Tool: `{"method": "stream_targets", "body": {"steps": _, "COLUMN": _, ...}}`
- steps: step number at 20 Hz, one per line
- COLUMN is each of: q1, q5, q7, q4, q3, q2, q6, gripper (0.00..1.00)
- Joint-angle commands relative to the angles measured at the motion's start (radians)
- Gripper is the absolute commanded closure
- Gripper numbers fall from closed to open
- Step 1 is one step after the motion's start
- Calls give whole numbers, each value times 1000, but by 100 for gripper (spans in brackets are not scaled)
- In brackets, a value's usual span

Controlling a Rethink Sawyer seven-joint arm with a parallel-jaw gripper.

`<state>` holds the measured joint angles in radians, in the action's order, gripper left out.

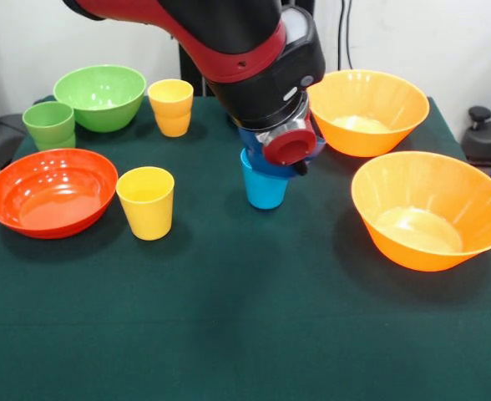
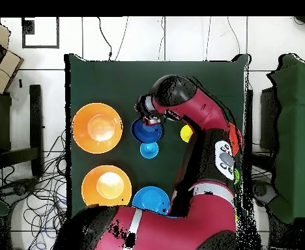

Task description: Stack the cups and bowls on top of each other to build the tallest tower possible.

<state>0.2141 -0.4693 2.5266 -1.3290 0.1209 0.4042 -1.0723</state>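
Blue is meeting blue in the front view — the claw (image 1: 289, 149) is clamping a small dark blue bowl (image 1: 266, 163) over the light blue cup (image 1: 265, 188) mid-table. Overhead, that bowl (image 2: 147, 129) is still held, overlapping the cup (image 2: 148, 150) — next, releasing it squarely.

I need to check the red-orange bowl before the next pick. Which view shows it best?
The front view: the wide glossy red-orange plastic bowl sits fully exposed, empty, beside a yellow cup. The overhead view shows only a sliver of it; the arm covers that side.
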Motion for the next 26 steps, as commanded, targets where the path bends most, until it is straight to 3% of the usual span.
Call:
{"method": "stream_targets", "body": {"steps": 1, "q1": 28, "q5": -39, "q7": 56, "q4": -53, "q3": -141, "q2": -36, "q6": -79, "gripper": 100}}
{"method": "stream_targets", "body": {"steps": 26, "q1": 60, "q5": -45, "q7": 44, "q4": -75, "q3": -171, "q2": -37, "q6": -126, "gripper": 100}}
